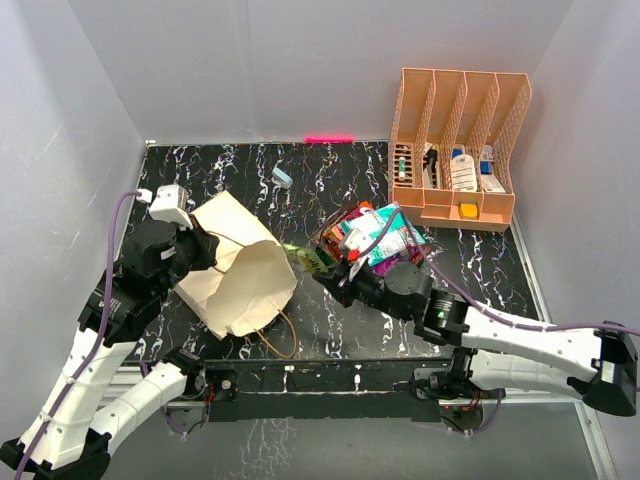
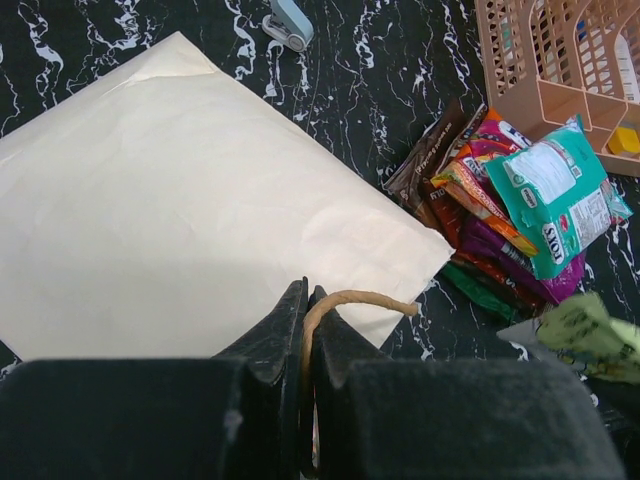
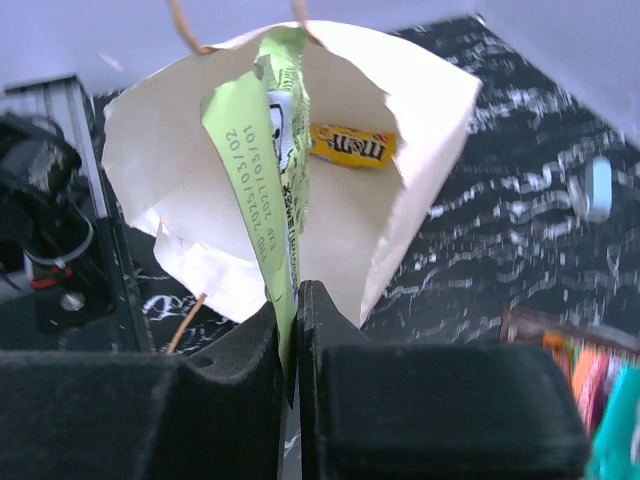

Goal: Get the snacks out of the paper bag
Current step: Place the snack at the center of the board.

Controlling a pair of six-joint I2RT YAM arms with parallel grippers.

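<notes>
Between the pinched-shut fingers of the right claw point(image 3: 290, 300) sits the edge of a light green packet point(image 3: 245, 160), held upright just at the open mouth of the paper bag point(image 3: 420, 130). Deeper inside the bag, near its far end, lies a yellow packet point(image 3: 352, 146). On the bag's other side, the left claw point(image 2: 308, 305) is closed on a brown cord handle point(image 2: 355, 297). The bag lies on its side on the black marbled table point(image 1: 340, 325), mouth toward the right arm. Off to the right, apart from the bag, a pile of packets point(image 1: 375, 235) rests in front of an orange rack point(image 1: 460, 140). To do this step well, the right claw should probably draw the green packet straight back, clear of the paper rim and the loose handle. It can then carry the packet over to the pile before letting go, while the left claw's hold stops the bag from sliding. The yellow packet looks to be next.
</notes>
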